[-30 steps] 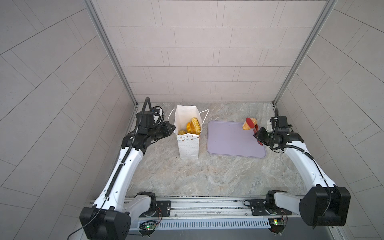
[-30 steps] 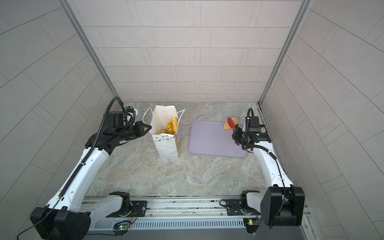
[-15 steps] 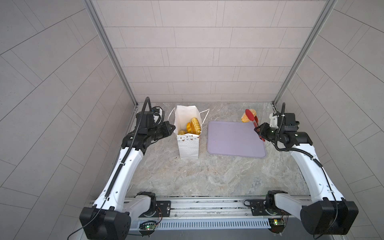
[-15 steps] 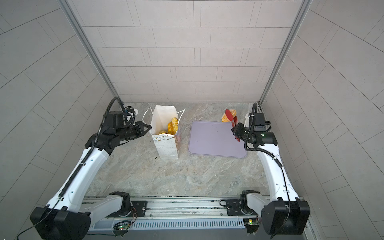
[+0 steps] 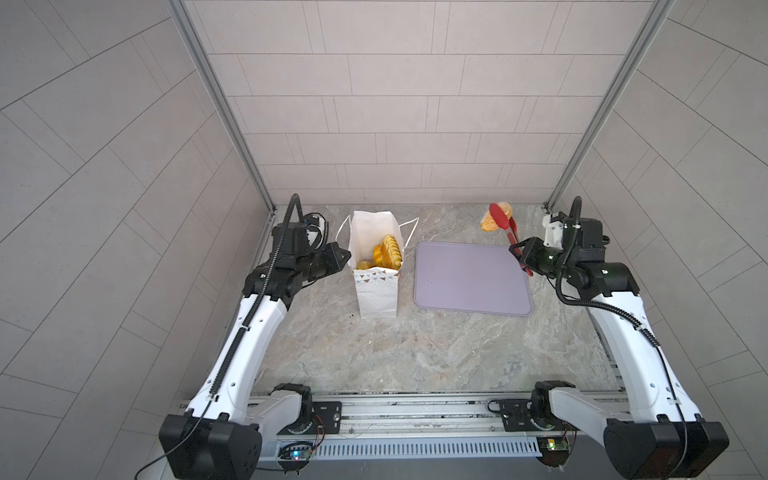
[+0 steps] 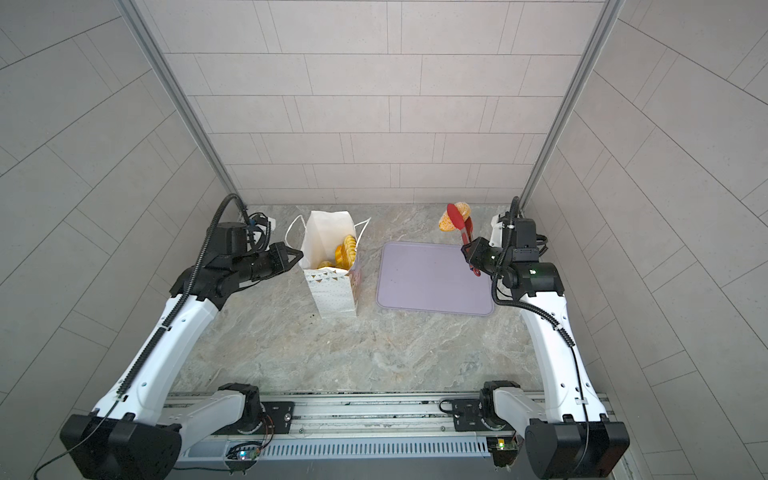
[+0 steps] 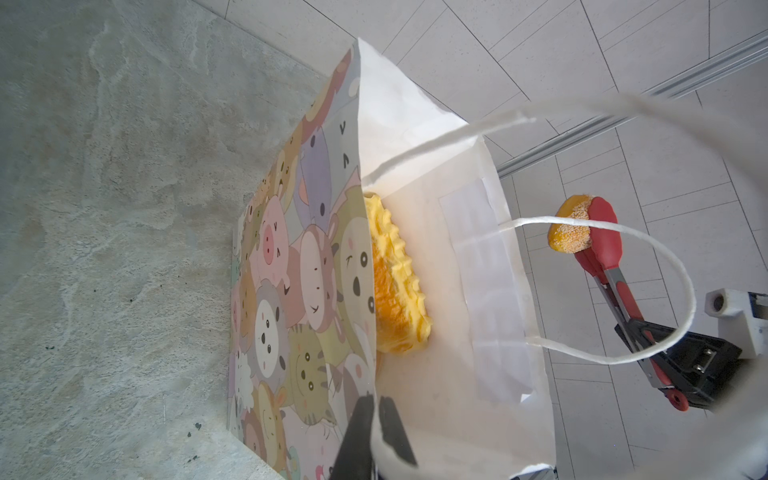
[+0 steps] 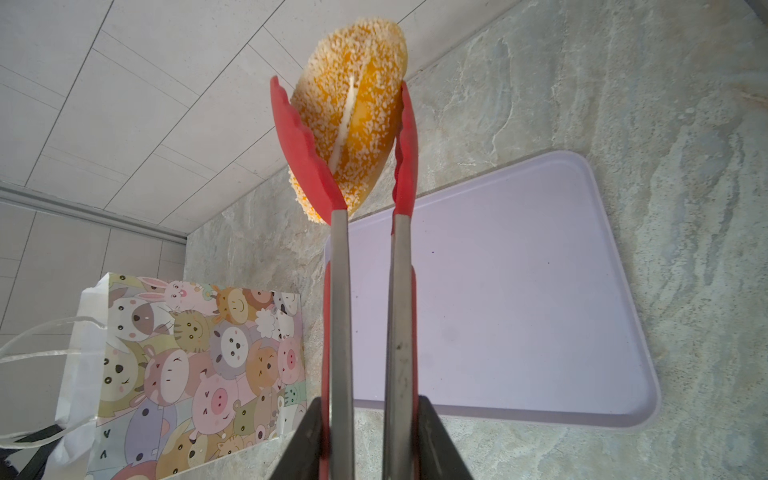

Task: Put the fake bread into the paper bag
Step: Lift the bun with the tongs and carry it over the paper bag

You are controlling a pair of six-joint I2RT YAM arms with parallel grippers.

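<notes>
- Dropping is the main risk. The seeded bun (image 8: 353, 116) is pinched only between the red tips of the tongs (image 8: 365, 291). It is held up in the air at the far right, above or just past the far edge of the lilac tray (image 8: 519, 311), and well apart from the paper bag (image 5: 376, 291). A rounded toy could be squeezed out sideways if the tongs are swung fast.
- The right gripper (image 8: 370, 440) is clamped on the two metal arms of the tongs. If the squeeze is eased, or the arms slide between the fingers, the tips would spread and the bun would be lost over the tray or table.
- The left gripper (image 7: 374, 415) is closed on the bag's wall at the rim, one finger inside and one outside. If the paper is tugged or let go mid-transfer, the bag could be tipped or its mouth narrowed.
- A ridged loaf (image 7: 399, 282) and smaller pieces are already inside, and the loaf stands tall against one wall. Free room is reduced, so the bun could be left perched on top or bounced out.
- One cord handle loops out beside the opening on the tray side, where the tongs would likely arrive. The tips could be snagged and the bag dragged over.
- The bag looks light, so a knock on the rim from the long tongs would likely topple it.
- If the bun is released too high or off-centre, it could be sent onto the rim.
</notes>
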